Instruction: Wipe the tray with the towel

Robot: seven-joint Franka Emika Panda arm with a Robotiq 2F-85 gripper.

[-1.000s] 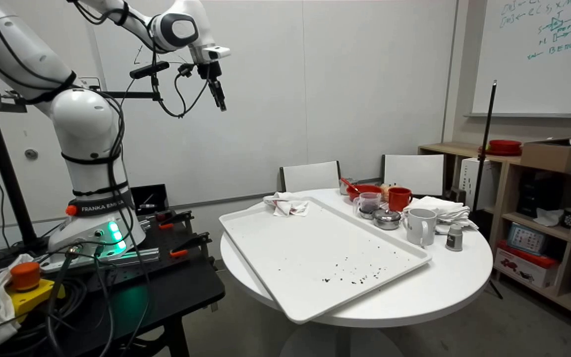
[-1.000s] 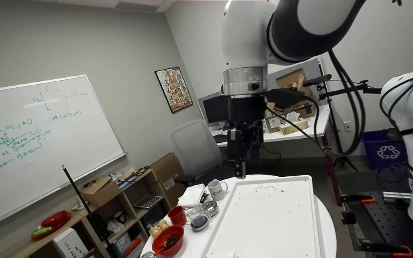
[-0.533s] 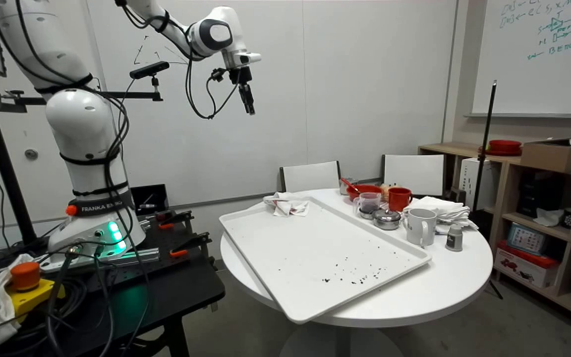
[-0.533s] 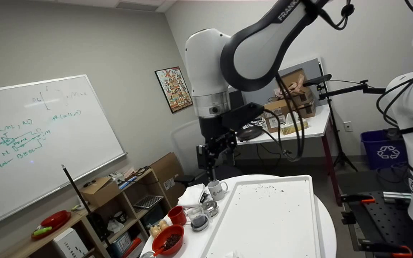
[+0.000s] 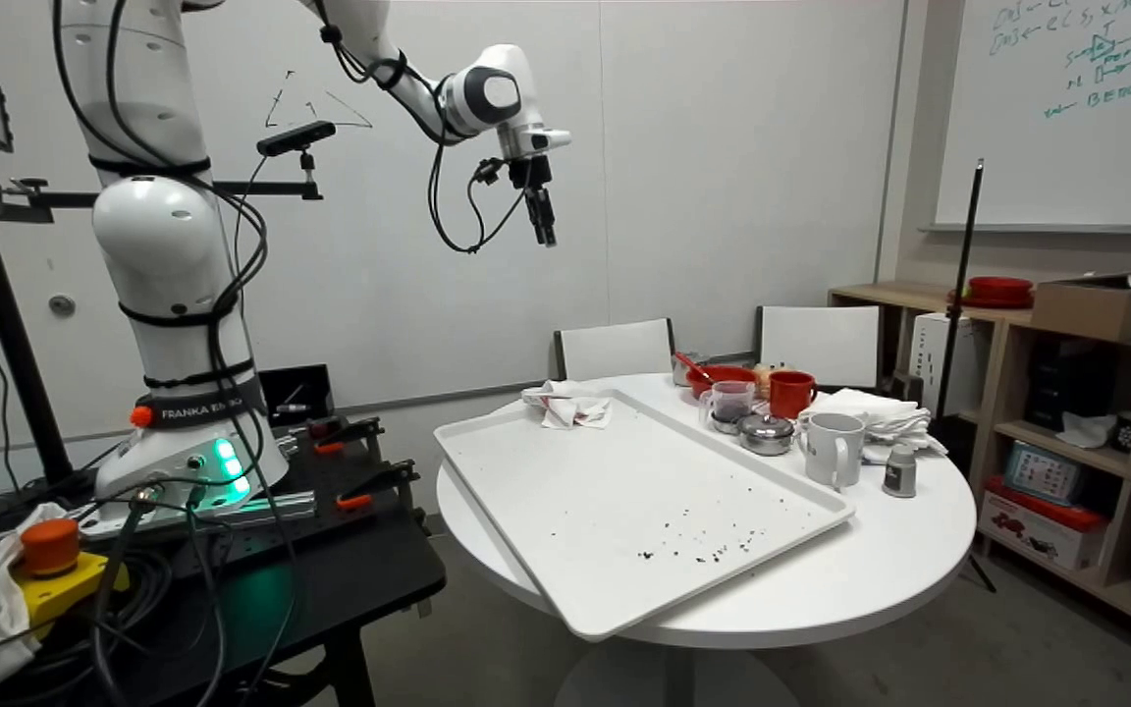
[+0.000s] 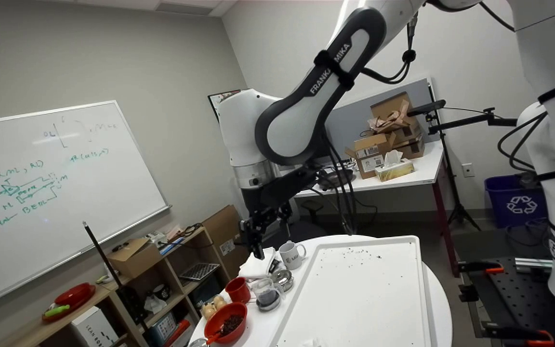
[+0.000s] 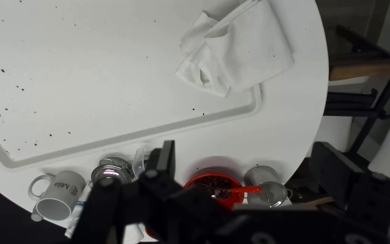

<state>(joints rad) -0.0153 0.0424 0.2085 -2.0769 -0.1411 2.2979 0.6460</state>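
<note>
A large white tray (image 5: 565,491) with a low rim lies on the round white table, with dark crumbs scattered mostly near one end. The tray also shows in an exterior view (image 6: 359,289) and in the wrist view (image 7: 96,84). A crumpled white towel (image 5: 570,405) lies over the tray's far corner; the wrist view shows the towel (image 7: 245,47) partly past the rim, and only a sliver of the towel (image 6: 312,342) shows in an exterior view. My gripper (image 5: 544,241) is high above the table. In the wrist view the gripper (image 7: 244,150) has its fingers wide apart, empty.
Beside the tray stand a grey mug (image 5: 833,450), a lidded metal bowl (image 5: 765,434), a red mug (image 5: 791,394), a glass cup (image 5: 728,401), a red bowl (image 6: 227,323), a small grey shaker (image 5: 900,471) and folded white cloths (image 5: 870,414). Chairs (image 5: 617,349) stand behind the table.
The arm has swung outward from its base over the table, with my gripper a little lower. The towel, tray and other objects have not moved.
</note>
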